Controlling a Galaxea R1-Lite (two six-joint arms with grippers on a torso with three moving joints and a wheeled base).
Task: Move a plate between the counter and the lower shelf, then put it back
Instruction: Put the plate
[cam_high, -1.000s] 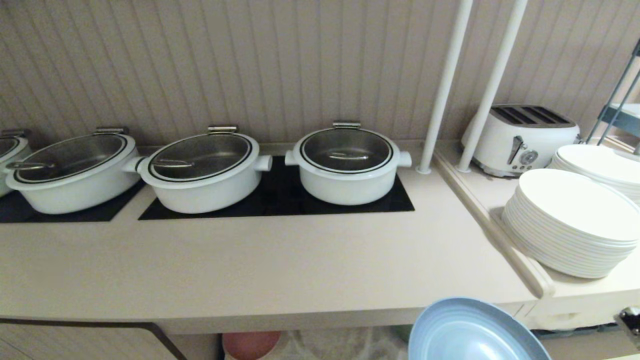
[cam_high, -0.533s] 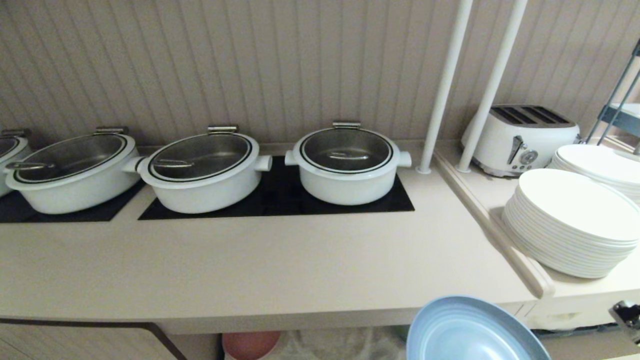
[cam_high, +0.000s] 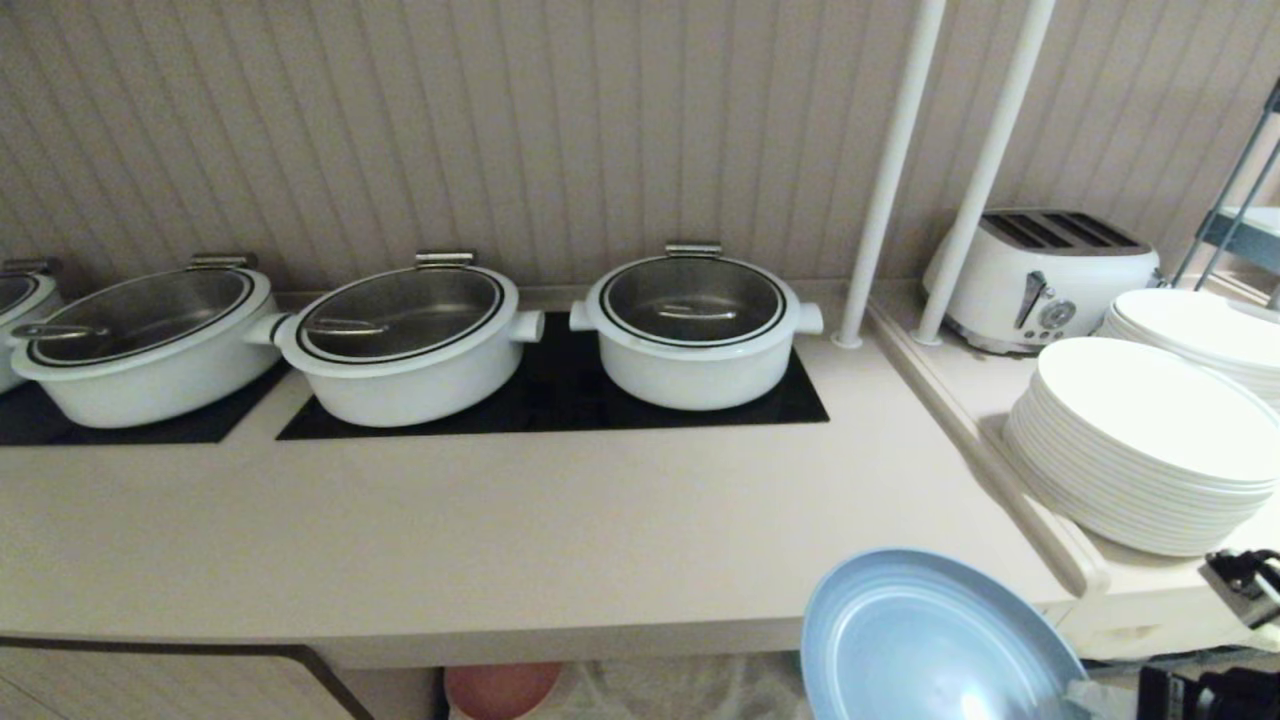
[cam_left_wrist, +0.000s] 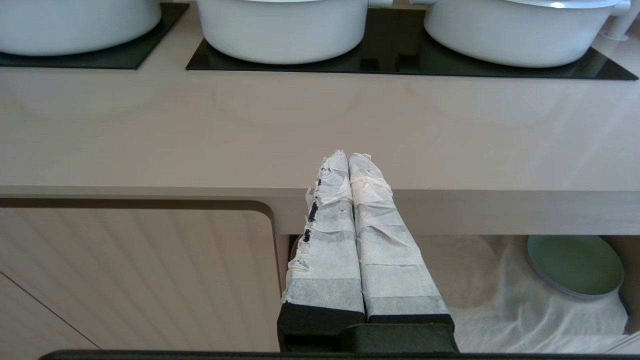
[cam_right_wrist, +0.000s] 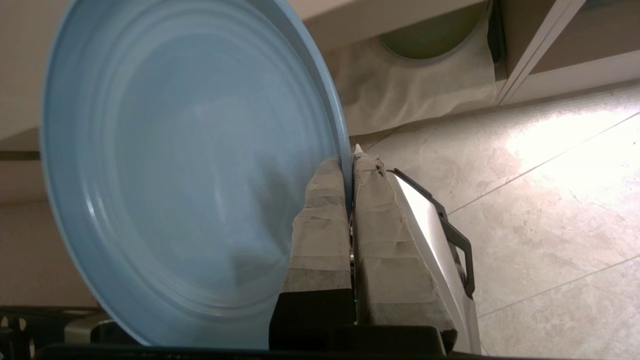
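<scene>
The light blue plate hangs tilted in the air at the lower right, just in front of the counter's front edge, its top rim overlapping that edge. My right gripper is shut on the plate at its rim, one finger on each face. Below the counter, the lower shelf shows its white cloth. My left gripper is shut and empty, pointing at the counter's front edge further left.
Four white lidded pots stand on black hob panels. A stack of white plates, a toaster and two white poles stand to the right. A green plate and a pink plate lie on the shelf.
The right gripper has lifted the blue plate, so its top rim now overlaps the counter's front edge. More of the right arm shows at the lower right. The left gripper shows no movement.
</scene>
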